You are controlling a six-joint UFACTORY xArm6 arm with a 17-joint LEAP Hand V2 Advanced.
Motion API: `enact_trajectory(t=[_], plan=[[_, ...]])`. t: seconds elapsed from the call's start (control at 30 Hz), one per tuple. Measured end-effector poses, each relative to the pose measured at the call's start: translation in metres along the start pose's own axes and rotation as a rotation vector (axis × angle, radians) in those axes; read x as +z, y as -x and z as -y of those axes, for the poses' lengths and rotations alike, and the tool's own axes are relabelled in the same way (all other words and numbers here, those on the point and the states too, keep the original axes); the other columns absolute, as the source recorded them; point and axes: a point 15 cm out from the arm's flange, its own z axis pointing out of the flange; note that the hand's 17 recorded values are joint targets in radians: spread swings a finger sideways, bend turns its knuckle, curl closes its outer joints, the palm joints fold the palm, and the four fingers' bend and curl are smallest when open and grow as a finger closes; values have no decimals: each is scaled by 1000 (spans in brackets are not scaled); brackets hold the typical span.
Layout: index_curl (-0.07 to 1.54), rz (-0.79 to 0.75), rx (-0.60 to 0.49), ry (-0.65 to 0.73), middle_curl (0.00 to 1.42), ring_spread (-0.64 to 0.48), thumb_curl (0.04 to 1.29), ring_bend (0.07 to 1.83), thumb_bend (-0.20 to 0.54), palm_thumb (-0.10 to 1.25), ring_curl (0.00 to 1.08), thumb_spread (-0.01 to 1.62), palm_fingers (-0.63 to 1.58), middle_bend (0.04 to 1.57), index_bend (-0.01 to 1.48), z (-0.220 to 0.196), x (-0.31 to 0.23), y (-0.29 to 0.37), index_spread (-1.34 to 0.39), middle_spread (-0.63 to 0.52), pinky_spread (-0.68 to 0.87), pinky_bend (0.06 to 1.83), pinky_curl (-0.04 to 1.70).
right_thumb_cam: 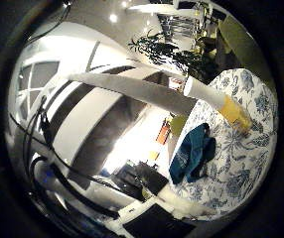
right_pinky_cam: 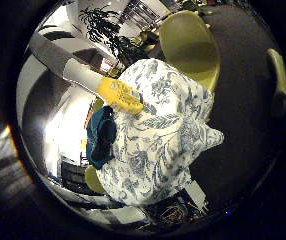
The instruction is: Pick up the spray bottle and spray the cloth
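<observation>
One bottle (right_pinky_cam: 103, 85) over floral surface (right_pinky_cam: 158, 150)
Teal cloth (right_thumb_cam: 192, 153) lies on surface beside bottle's yellow end; hand state: can't tell.

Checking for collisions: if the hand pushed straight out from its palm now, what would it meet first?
Probably the floral-covered table, with the teal cloth on it; a yellow and white spray bottle is nearer, though depth is unclear.

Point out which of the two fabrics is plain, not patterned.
The small crumpled teal cloth. It lies on the white tablecloth, which is printed all over with blue-grey leaves and flowers.
</observation>
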Motion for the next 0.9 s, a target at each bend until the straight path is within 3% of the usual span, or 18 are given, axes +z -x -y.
enact_trajectory(t=[0.9], plan=[[241, 115, 42, 81, 327, 220, 313, 420, -29, 531, 255, 917, 42, 282, 141, 33, 108, -39, -171, 193, 376, 500, 304]])
